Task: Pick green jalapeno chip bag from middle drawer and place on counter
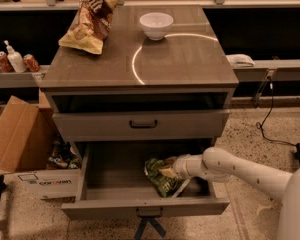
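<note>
The green jalapeno chip bag (162,183) lies crumpled on the floor of the open middle drawer (115,176), right of centre. My gripper (167,172) reaches in from the right on its white arm (230,166) and sits right on the top of the bag, touching it. The bag rests on the drawer floor. The counter (185,59) above is the grey-brown cabinet top with a bright curved reflection.
On the counter stand a white bowl (156,25) and a brown-and-yellow chip bag (90,24). A shut drawer front with a dark handle (143,124) is just above the open drawer. A cardboard box (15,139) stands on the floor at left. A cable (266,111) hangs at right.
</note>
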`<state>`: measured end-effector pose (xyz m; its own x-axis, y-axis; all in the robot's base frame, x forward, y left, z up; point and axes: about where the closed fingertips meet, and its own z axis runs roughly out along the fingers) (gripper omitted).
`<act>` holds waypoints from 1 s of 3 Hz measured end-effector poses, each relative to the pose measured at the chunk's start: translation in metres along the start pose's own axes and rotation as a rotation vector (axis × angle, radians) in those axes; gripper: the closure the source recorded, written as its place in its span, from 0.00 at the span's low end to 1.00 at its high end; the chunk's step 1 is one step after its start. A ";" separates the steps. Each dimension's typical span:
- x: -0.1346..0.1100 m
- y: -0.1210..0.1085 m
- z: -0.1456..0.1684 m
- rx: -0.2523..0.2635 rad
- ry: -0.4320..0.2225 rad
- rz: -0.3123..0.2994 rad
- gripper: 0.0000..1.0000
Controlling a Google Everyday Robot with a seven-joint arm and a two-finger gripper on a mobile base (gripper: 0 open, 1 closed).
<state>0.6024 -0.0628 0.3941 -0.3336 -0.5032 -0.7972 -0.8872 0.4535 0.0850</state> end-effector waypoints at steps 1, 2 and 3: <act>-0.028 0.020 -0.037 -0.042 -0.099 -0.079 1.00; -0.048 0.050 -0.078 -0.104 -0.167 -0.154 1.00; -0.062 0.067 -0.119 -0.135 -0.210 -0.210 1.00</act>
<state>0.5258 -0.0888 0.5209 -0.0787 -0.4066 -0.9102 -0.9685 0.2474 -0.0267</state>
